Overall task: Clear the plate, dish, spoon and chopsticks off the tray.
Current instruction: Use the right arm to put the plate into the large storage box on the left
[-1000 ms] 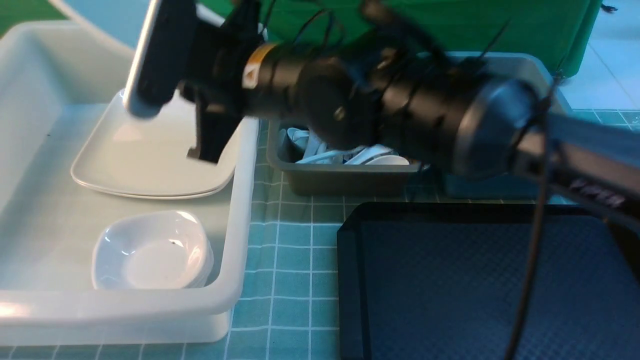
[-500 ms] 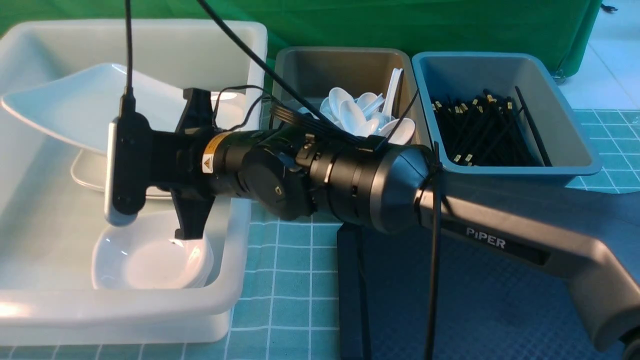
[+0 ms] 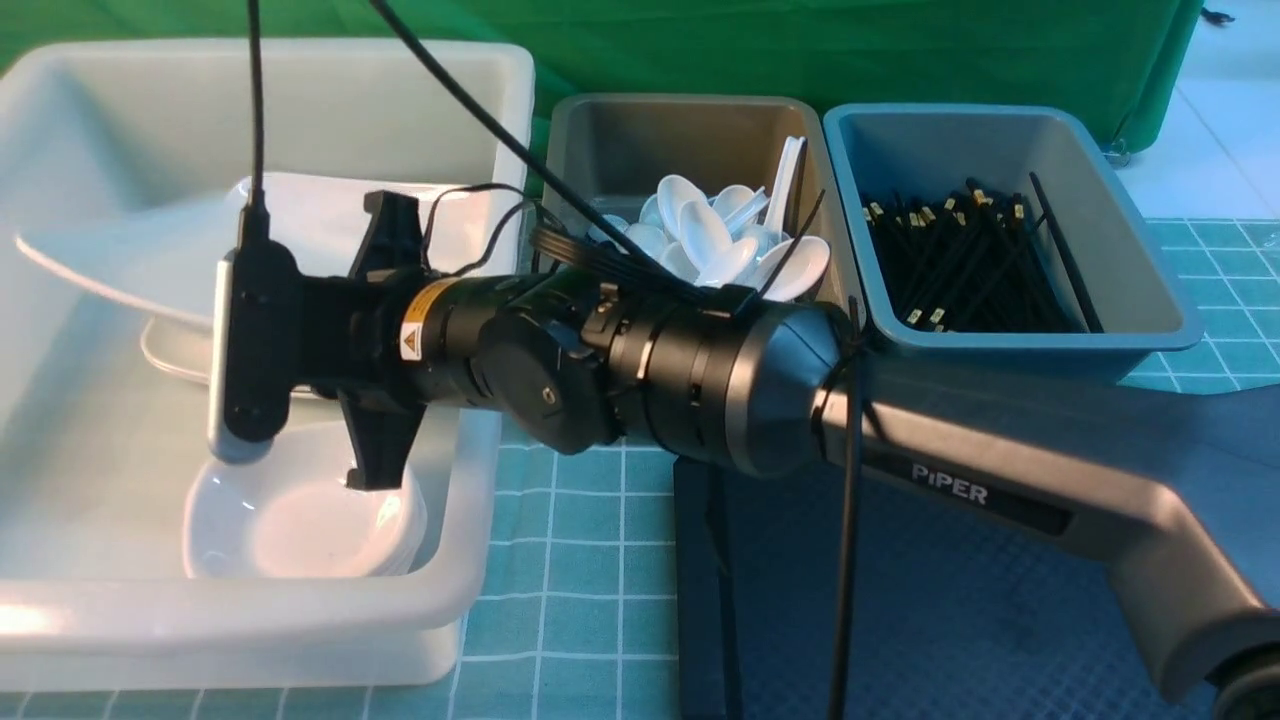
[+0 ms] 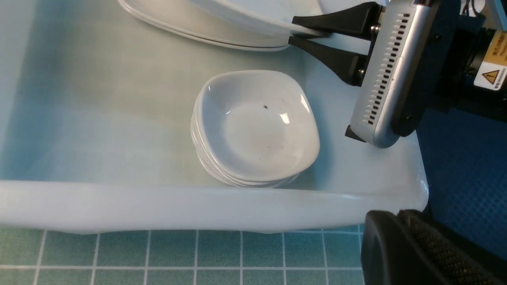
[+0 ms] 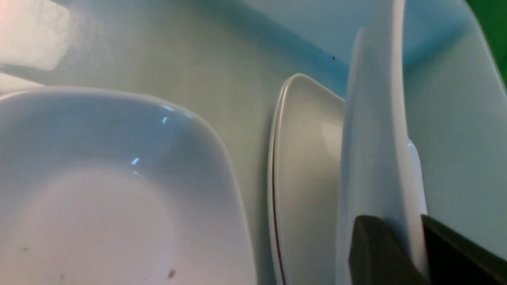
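White plate (image 5: 376,138) — rim clamped in the right gripper (image 4: 293,31) — tilts over stacked plates (image 5: 301,178); left gripper (image 4: 396,237) closed.

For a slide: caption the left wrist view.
The right gripper pinches the plate above stacked plates, beside small dishes, in a white tub.

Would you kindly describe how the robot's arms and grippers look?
The right arm has a grey link lettered PiPER, black cylindrical wrist joints, a yellow warning label, black cables and a silver wrist camera. The right gripper has black tapered fingers; the left gripper is black, textured.
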You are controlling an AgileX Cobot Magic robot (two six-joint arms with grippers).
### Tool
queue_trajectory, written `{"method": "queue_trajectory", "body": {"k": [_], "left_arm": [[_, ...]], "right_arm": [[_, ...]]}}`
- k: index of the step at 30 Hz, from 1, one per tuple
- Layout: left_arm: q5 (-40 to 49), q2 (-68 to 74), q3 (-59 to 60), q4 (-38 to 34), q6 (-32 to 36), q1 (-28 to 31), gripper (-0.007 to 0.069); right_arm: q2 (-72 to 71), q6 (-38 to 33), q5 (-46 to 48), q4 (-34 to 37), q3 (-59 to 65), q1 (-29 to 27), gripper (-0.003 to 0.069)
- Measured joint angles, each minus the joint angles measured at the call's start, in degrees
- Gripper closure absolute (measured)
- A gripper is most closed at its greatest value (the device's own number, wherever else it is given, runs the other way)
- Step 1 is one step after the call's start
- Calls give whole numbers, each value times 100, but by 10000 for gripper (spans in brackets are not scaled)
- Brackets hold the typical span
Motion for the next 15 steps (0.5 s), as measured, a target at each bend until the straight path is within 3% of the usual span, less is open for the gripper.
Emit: {"method": "queue_trajectory", "body": {"k": [8,15], "left_arm": [[0,0,0,0,0,0,616],[0,0,0,0,0,0,616]], "right_arm": [[78,6,-20,-17,0,16,477],[78,606,-32,-17,0,-61,288]]}}
